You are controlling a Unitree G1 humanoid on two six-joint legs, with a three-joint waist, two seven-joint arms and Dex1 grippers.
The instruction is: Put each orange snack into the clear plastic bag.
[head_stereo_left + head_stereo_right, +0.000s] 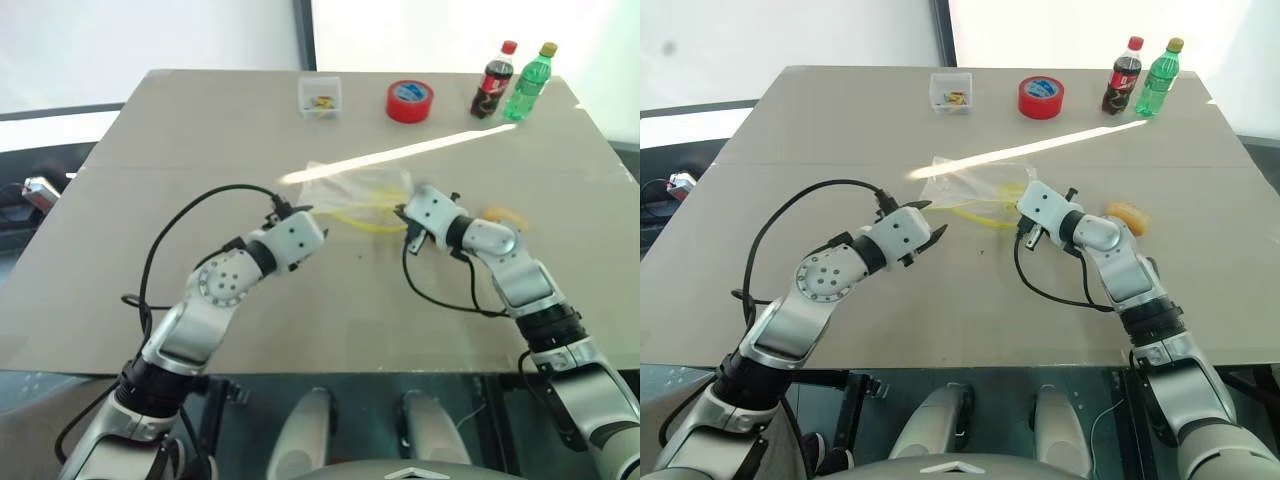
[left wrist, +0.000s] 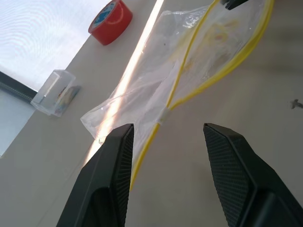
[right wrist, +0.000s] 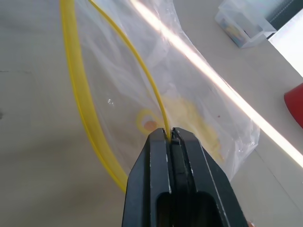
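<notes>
Two hands meet over the middle of the desk. The left hand is released, its fingers spread just short of the clear plastic bag, touching nothing. The bag's mouth gapes, and the right hand is clenched on its yellow strip. One orange snack lies on the desk just right of that arm.

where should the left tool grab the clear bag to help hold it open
Probably the free yellow lip of the clear plastic bag, opposite the one the shut right tool pinches. Come in from the mouth side with the open left tool; that thin edge stands raised.
</notes>
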